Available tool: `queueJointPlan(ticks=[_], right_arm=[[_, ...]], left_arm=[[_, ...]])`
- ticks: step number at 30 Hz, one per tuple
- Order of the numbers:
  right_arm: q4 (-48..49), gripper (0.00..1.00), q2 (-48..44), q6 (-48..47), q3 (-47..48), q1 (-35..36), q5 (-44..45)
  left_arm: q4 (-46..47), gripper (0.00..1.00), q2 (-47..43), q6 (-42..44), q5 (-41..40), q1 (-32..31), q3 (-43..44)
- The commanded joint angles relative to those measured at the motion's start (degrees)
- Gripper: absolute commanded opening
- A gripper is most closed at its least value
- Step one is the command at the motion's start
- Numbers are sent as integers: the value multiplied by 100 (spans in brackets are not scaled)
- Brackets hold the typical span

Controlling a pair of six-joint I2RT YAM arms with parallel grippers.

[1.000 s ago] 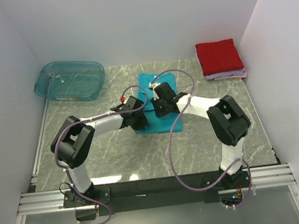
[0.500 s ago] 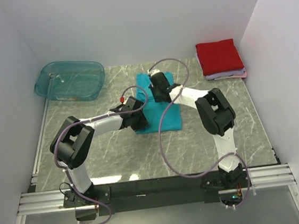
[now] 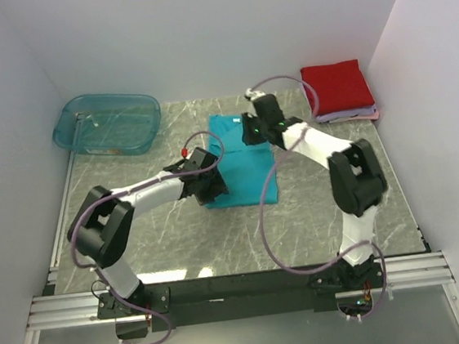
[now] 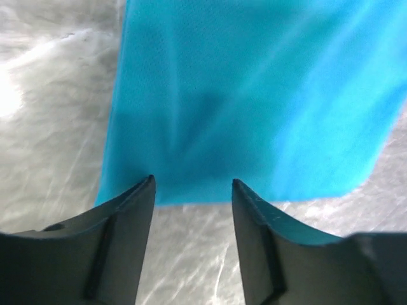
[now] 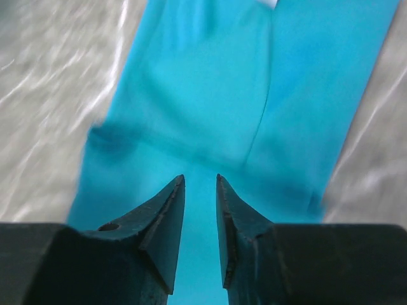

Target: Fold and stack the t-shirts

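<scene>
The teal t-shirt point(image 3: 245, 166) lies as a folded strip on the marble table, and it also shows in the left wrist view point(image 4: 254, 101) and the right wrist view point(image 5: 210, 95). My left gripper point(image 3: 213, 188) is open at the shirt's near left edge; its jaws point(image 4: 192, 184) straddle that edge with bare table between them. My right gripper point(image 3: 250, 133) hovers over the shirt's far end; its jaws point(image 5: 200, 179) stand narrowly apart, with flat cloth below and nothing held. A folded red t-shirt point(image 3: 335, 87) lies on a folded pale lilac t-shirt point(image 3: 348, 115) at the back right.
A see-through teal plastic tub point(image 3: 108, 123) stands at the back left corner. White walls close the table point(image 3: 179, 243) on three sides. The purple cables loop over the shirt and the table's right half.
My right gripper has moved from the shirt's middle toward its far end, the arm swinging right. My left gripper has stayed at the near left edge.
</scene>
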Motion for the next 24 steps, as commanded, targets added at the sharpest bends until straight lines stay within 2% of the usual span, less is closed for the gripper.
queueJointPlan(ticks=[1, 6, 8, 11, 17, 20, 24], right_arm=[[321, 34, -1111, 855, -942, -354, -1340], [1068, 35, -1973, 1751, -2514, -451, -2565], [1376, 35, -2123, 2094, -3060, -530, -3151], [1825, 35, -2133, 2289, -3606, -688, -3523], [2370, 36, -1448, 2780, -4231, -1214, -4305], [2660, 36, -939, 3018, -4503, -1487, -4737], [2871, 37, -858, 3186, -4715, -1813, -4974]], left_arm=[[-244, 62, -684, 223, -337, -13, 412], [212, 63, -1045, 407, -312, 40, 264], [388, 58, -914, 425, 46, 224, 106], [757, 51, -659, 373, 478, 523, -175], [969, 45, -158, 197, 1024, 787, -597], [1065, 43, -174, -14, 1217, 945, -957], [1005, 43, -359, -76, 1200, 1094, -1282]])
